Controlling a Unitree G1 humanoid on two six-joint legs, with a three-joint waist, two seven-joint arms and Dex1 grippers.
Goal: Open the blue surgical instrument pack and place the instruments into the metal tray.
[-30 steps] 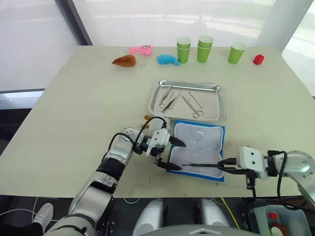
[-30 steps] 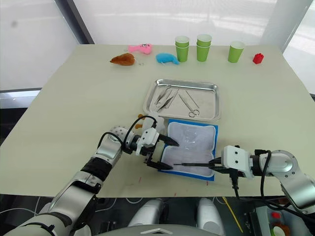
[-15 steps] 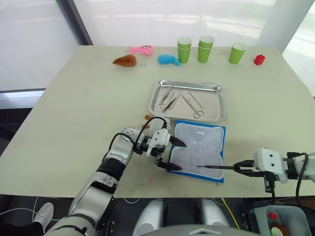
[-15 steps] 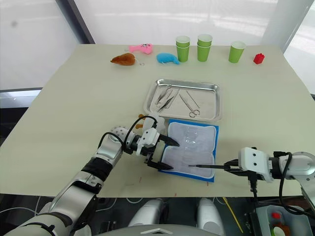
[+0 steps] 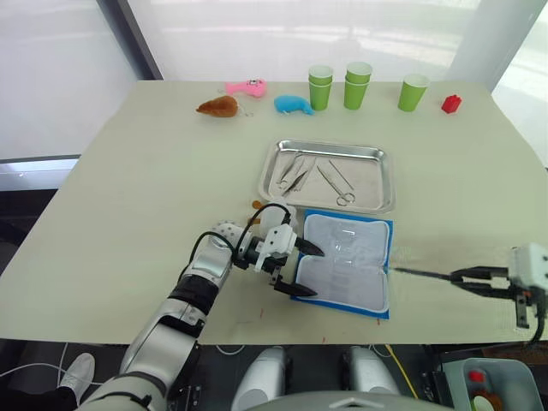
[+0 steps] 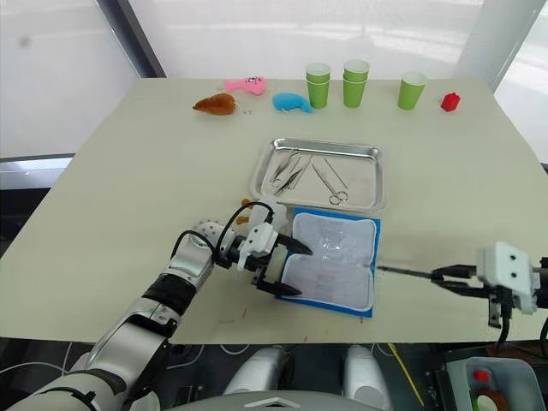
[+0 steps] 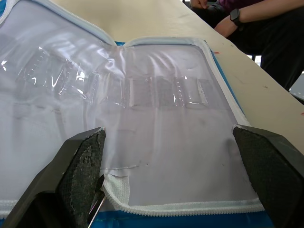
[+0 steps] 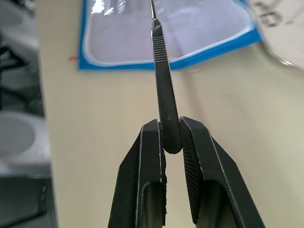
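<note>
Blue surgical instrument pack (image 5: 345, 265) open near metal tray (image 5: 377, 193); pockets apparently emptied.
Several instruments (image 5: 318, 174) in tray; right gripper (image 8: 172, 137) pinching scalpel handle (image 8: 162, 85) right of pack; left gripper (image 5: 300, 270) spread wide at pack's left edge.

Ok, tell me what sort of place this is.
Probably a robot test lab, not a clinic: a plain table holds a steel tray of surgical tools beside plush toys and green paper cups.
</note>
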